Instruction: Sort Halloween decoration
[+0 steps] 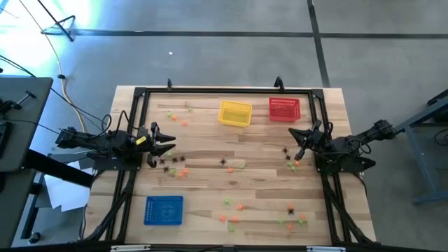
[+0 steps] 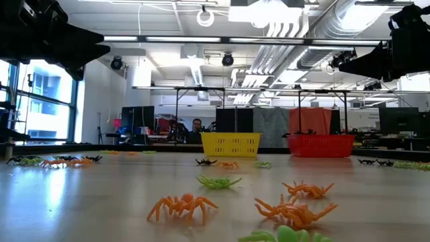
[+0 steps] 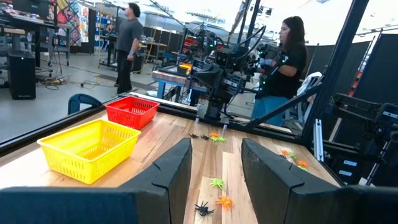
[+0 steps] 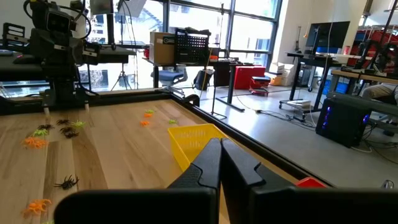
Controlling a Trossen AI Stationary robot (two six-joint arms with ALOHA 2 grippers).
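— Orange and black trinkets sit closest to the left end effector (image 1: 170,148): a small cluster of spiders (image 1: 170,166) on the tabletop (image 1: 210,189) just beside and slightly below its tips in the overhead view. Its fingers stand apart with nothing between them.

— So the left arm is the nearer one for that cluster?

— By my reading, yes. It hangs above the wood, pointing across towards the other arm, and the cluster lies a little off to one side of that line, so the coming move looks like a short swing sideways and then a drop.

— And the other arm?

— The right end effector (image 1: 297,135) is pressed fully closed, empty, raised over its own side. An orange and green pair (image 1: 292,164) lies just beside it, towards the near edge.

— Anything farther out?

— More of the Halloween decoration is scattered well apart: a black and green few (image 1: 231,164) mid-table between the arms, a loose group (image 1: 231,218) near the front edge, another (image 1: 292,215) at the front right, and a few (image 1: 178,114) towards the back left. The blue basket (image 1: 164,211) sits at the front left; the yellow basket (image 1: 235,113) and red basket (image 1: 284,109) stand side by side at the far edge. None of the baskets visibly holds a trinket.

— Long axis?

— Too small to tell.
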